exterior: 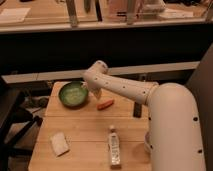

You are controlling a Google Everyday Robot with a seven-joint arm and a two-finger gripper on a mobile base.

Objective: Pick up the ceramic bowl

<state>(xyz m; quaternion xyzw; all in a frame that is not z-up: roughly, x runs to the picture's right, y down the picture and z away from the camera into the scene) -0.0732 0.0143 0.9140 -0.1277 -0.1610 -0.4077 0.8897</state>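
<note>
Table (pixel 85 135) evenly lit from above — a dark band lies behind it. Pale sheen inside the ceramic bowl (pixel 73 94); the gripper (pixel 96 93) hangs just beside its right rim, softly lit.
</note>
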